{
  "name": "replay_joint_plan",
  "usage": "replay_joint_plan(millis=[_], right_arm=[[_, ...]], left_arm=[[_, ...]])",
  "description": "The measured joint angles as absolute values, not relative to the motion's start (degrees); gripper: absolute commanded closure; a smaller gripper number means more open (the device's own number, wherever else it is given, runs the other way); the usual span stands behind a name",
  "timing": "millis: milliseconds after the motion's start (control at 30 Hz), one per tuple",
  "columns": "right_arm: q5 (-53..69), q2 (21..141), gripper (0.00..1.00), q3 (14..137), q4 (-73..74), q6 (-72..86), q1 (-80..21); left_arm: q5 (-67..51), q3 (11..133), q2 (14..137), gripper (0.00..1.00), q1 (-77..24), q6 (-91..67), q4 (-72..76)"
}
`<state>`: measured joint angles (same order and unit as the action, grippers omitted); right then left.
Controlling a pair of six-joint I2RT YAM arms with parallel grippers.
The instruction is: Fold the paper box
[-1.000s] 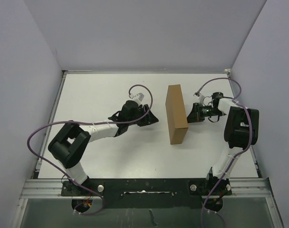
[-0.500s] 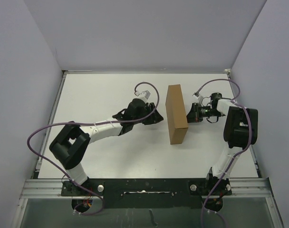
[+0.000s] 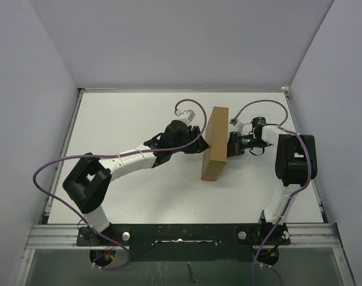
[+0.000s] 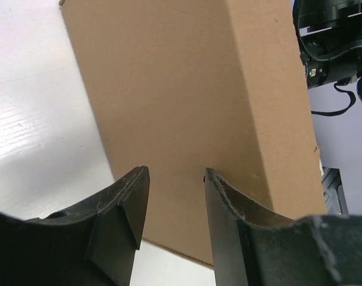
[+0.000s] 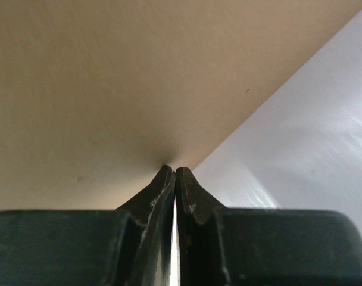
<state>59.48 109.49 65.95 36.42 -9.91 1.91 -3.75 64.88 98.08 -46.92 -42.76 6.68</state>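
Two-sided hold on box [image 3: 215,145] | left end effector [image 4: 176,179] apart, likely bracing one face | right end effector [image 5: 174,170] together, tips pushing opposite face

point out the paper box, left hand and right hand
paper box [image 3: 215,142], top view, middle of brown face
left hand [image 4: 175,174], left wrist view, between its open fingertips
right hand [image 5: 172,169], right wrist view, at its shut fingertips

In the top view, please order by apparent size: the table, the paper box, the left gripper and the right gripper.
1. the table
2. the paper box
3. the left gripper and the right gripper: they look about alike, so I do not rank them.
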Motion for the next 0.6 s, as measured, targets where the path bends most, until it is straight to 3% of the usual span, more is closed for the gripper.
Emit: replay_joint_plan(millis=[233,600], right_arm=[[60.01,109.49,0.95,65.58,35.79,-8.91,-1.3],[61.34,109.49,0.95,65.54,35.18,-8.03,2.31]], left_arm=[[-1.52,66.67,98.08,0.59,-47.66,-39.62,3.2],[-0.21,68.64,98.08,0.59,-48.34,-36.53,0.56]])
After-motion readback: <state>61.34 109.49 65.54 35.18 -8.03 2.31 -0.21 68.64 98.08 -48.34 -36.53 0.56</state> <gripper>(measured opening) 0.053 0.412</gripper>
